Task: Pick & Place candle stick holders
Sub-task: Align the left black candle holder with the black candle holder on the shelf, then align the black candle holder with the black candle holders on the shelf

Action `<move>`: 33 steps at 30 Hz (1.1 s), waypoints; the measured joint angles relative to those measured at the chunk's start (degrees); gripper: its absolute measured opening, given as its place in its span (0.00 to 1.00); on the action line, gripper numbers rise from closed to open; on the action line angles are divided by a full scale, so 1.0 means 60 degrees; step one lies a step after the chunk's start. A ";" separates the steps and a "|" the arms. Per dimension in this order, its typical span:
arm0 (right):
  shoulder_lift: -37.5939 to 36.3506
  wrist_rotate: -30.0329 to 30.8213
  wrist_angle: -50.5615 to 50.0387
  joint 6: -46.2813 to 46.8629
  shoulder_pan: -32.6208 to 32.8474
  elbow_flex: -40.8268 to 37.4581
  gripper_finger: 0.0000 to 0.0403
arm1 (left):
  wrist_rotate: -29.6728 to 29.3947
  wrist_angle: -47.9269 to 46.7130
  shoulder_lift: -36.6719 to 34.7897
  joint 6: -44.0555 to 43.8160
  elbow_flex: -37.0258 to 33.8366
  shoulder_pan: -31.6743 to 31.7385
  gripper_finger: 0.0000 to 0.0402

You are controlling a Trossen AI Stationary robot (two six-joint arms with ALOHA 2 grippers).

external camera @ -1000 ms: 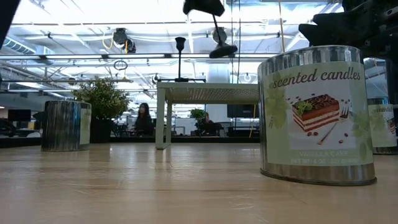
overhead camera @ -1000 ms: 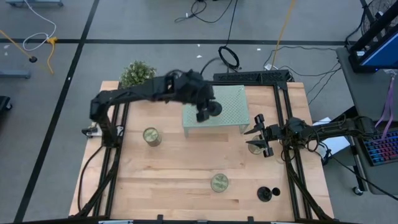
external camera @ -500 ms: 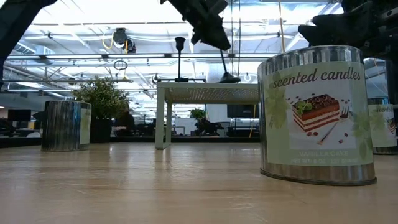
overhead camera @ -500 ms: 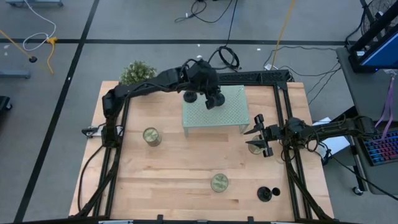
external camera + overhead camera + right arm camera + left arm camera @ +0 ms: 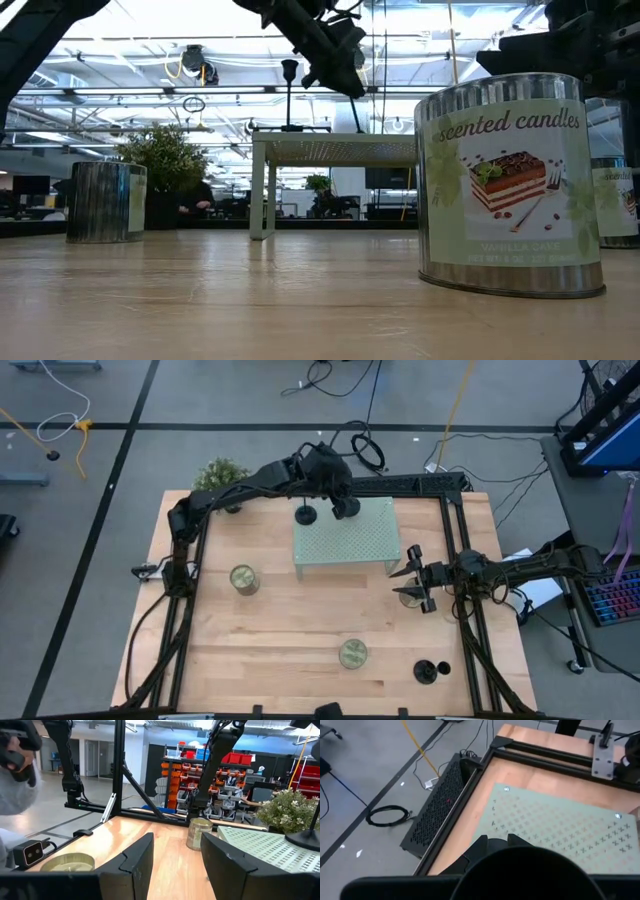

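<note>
Candle stick holder: over the far edge of the pale green perforated rack, stem leaning in the low view, base at or just above the deck; contact cannot be told.
Left gripper: directly above it, closed narrow on the upper stem.
Key relation: base straight below the claw, long axis tilted off vertical; needs righting before release, judging by the lean.
Second holder: upright on the rack's far left corner, near.
Third holder: on the wooden table, front right, nearer the right arm.
Right gripper: part open, waiting beside a tin.
Room: bare deck between both rack holders.
</note>
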 joint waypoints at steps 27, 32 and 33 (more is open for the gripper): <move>0.0008 0.0000 0.0028 0.0004 -0.0001 0.0000 0.39 | -0.0226 -0.0607 0.0007 0.0111 0.0000 0.0052 0.38; 0.0008 0.0000 0.0025 0.0093 0.0003 0.0000 0.39 | -0.0571 -0.0712 -0.0132 0.0081 -0.0004 0.0027 0.39; 0.0008 -0.0004 0.0025 0.0128 0.0002 0.0000 0.39 | -0.0575 -0.0806 -0.0209 0.0075 -0.0004 0.0027 0.39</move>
